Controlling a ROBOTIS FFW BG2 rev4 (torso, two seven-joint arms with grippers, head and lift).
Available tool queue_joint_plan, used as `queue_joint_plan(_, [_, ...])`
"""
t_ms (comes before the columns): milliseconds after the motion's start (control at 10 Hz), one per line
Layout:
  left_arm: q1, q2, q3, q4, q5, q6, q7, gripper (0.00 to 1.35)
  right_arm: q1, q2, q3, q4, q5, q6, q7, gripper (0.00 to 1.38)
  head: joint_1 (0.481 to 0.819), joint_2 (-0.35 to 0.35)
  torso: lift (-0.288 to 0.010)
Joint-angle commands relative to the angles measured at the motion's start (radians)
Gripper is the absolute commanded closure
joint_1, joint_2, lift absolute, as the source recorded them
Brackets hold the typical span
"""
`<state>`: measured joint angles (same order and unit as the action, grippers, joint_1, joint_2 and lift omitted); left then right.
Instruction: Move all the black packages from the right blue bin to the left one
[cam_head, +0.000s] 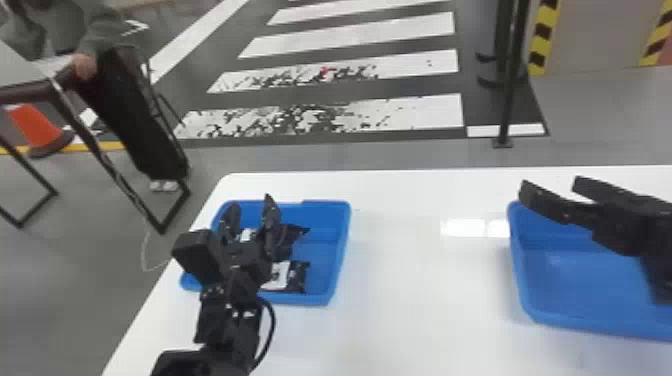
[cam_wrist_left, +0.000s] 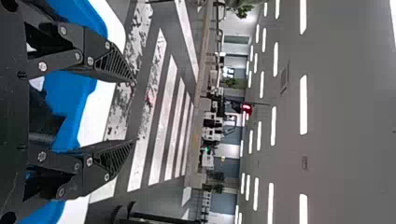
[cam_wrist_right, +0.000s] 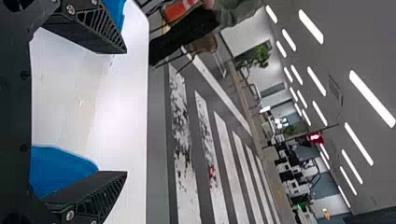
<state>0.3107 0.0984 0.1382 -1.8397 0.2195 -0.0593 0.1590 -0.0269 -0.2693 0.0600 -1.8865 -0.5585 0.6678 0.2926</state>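
Left hand (cam_head: 250, 201), wide at eleven o'clock, should be rising clear of packages (cam_head: 300, 276); right hand (cam_head: 550, 183), wide, is hovering at two.

From the jointed black left arm (cam_head: 227, 320), the two-fingered black left hand (cam_head: 250, 201) stands spread near the white desk's (cam_head: 425, 280) far left corner; the flat-fingered black right hand (cam_head: 550, 183) hangs, likewise spread, near the far edge.

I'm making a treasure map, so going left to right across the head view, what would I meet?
Orange cone → left blue bin → bright shine on the white table → right blue bin.
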Motion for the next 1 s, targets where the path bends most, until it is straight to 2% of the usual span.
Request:
queue_joint_plan(0, [-0.001,0.004,-0.023,-0.002,0.022,-0.066,-0.001,0.13,0.019,0.007,-0.05,-0.117,0.148,0.147,-0.041,0.09,0.695,0.254,-0.132])
queue_joint_plan(200, [-0.011,0.004,-0.048,-0.005,0.03,-0.117,-0.001,0.14,0.044,0.019,-0.094,-0.23,0.273,0.368,-0.141,0.09,0.695,0.181,-0.132])
queue_joint_plan(400, [-0.009,0.006,-0.064,-0.007,0.036,-0.152,-0.001,0.15,0.034,0.024,-0.112,-0.265,0.289,0.608,-0.247,0.09,0.695,0.124,-0.132])
queue_joint_plan(500, [-0.009,0.006,-0.072,-0.01,0.044,-0.154,-0.001,0.16,0.012,0.024,-0.112,-0.233,0.295,0.675,-0.288,0.09,0.695,0.096,-0.132])
queue_joint_plan(700, [-0.009,0.006,-0.08,-0.012,0.046,-0.154,-0.001,0.16,-0.047,0.022,-0.12,-0.088,0.287,0.689,-0.296,0.09,0.695,0.055,-0.132])
queue_joint_plan(900, [-0.009,0.006,-0.084,-0.012,0.046,-0.154,-0.001,0.16,-0.076,0.021,-0.12,-0.009,0.285,0.692,-0.299,0.09,0.695,0.032,-0.132])
